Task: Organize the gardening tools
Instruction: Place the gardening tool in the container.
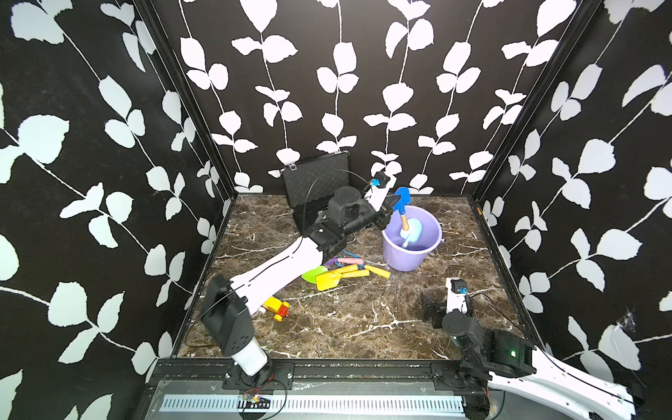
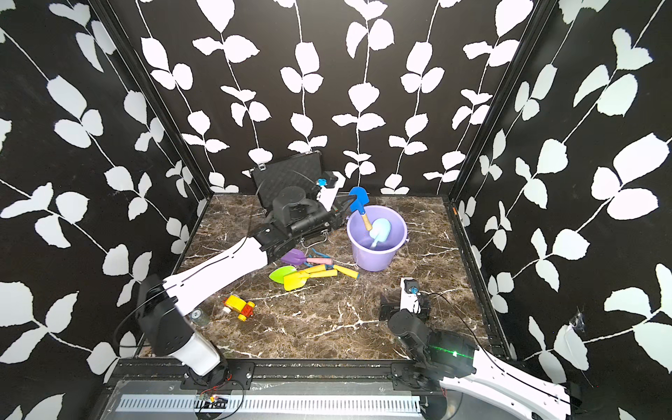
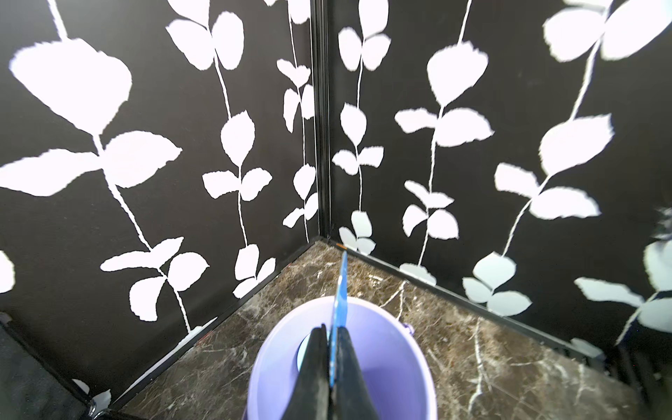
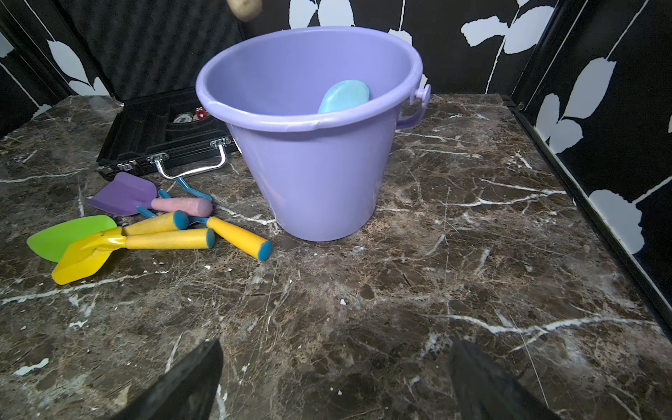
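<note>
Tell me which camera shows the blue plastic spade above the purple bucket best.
A top view: the blue plastic spade shows whole, head up, handle down over the purple bucket. Left wrist sees only its blade edge-on; right wrist only the handle tip.

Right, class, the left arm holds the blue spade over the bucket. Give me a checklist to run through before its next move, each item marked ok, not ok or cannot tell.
1. left gripper jaws shut on the blue spade blade: ok.
2. Spade handle points down inside the purple bucket rim: ok.
3. Bucket upright on the table: ok.
4. Room inside, only the pale-blue scoop there: ok.
5. Handle tip clear of that scoop: cannot tell.
6. right gripper open, apart from the bucket: ok.
</note>
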